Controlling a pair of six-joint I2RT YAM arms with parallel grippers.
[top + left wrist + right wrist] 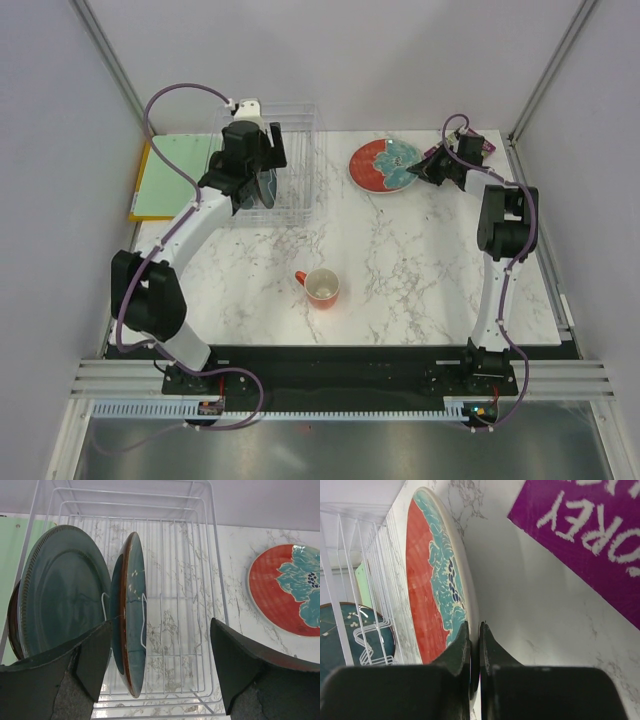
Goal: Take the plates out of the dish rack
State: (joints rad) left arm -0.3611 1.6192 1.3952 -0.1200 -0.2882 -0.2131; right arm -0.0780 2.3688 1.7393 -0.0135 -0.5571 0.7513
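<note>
Pinching red plate [427, 595] rim, right jaws, left jaws straddling brown-rimmed plate [132, 625]

The left gripper [252, 185] is hanging over the clear rack [300, 150] at the far left, right at a dark plate [267, 187] standing on edge inside. The right gripper [425, 168] is touching the right rim of a red plate [385, 165] tilted up from the marble table [400, 260]. An orange mug [322, 288] is sitting mid-table, a green board [175, 170] lying beside the rack.
</note>
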